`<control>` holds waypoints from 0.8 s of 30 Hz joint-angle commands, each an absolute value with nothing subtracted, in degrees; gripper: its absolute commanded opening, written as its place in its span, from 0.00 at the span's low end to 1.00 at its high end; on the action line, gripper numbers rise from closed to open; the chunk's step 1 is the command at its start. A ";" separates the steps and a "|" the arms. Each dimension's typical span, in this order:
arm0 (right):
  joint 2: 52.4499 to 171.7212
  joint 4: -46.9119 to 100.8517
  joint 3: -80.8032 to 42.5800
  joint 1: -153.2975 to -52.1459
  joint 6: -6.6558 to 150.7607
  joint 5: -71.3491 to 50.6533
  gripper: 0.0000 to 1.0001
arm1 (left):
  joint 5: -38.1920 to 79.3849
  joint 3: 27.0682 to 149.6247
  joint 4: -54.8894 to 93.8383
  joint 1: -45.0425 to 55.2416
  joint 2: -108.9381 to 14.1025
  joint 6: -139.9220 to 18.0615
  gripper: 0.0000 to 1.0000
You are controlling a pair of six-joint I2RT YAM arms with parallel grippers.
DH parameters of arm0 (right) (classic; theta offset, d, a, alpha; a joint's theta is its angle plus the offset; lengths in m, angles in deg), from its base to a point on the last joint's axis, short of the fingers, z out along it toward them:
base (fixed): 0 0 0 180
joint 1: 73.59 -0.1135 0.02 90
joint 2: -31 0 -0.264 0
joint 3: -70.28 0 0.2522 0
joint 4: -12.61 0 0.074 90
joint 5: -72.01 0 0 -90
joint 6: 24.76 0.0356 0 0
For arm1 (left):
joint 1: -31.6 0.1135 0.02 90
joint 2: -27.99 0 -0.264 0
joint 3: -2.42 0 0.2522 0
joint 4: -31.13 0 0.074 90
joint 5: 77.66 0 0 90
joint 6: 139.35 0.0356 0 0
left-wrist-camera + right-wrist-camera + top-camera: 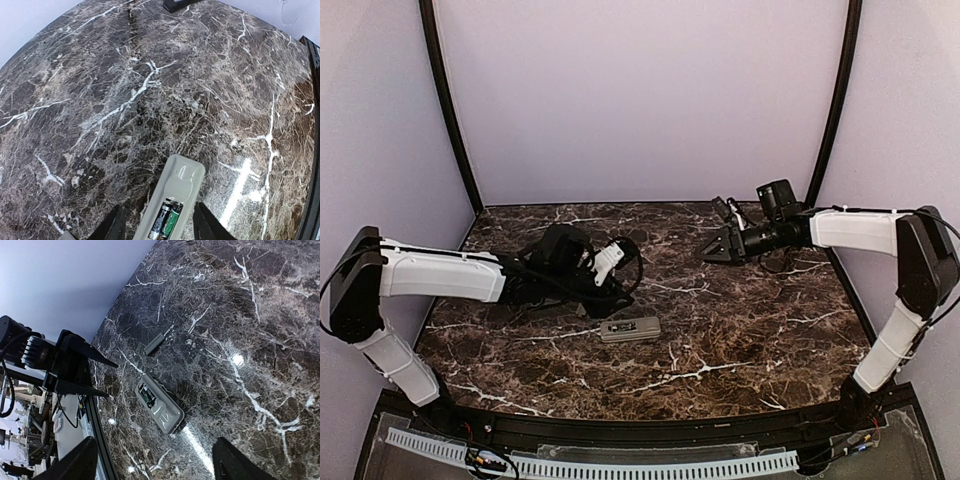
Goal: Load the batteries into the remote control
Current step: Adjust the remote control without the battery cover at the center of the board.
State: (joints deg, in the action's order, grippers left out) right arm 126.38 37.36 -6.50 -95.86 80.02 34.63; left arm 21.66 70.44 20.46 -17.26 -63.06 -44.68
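The remote control (630, 328) lies back-up on the marble table, its battery bay uncovered at the left end. Two batteries (167, 220), one dark and one green, sit side by side in that bay; they also show in the right wrist view (147, 395). My left gripper (165, 227) hovers open over the bay end of the remote control (175, 195), a finger on each side and a gap to both. It hangs just left of and above the remote (602, 298). My right gripper (715, 250) stands open and empty, well off to the back right, looking down at the remote control (160, 407).
A small grey flat piece (155, 344), like a battery cover, lies on the table beyond the remote. The black table rim (312, 150) runs along the front edge. Pale walls close the back and sides.
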 commanded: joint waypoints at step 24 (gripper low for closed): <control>140.42 27.38 -1.03 -114.44 91.69 36.32 0.47 | 21.96 47.76 28.10 -14.55 -53.00 -64.97 0.38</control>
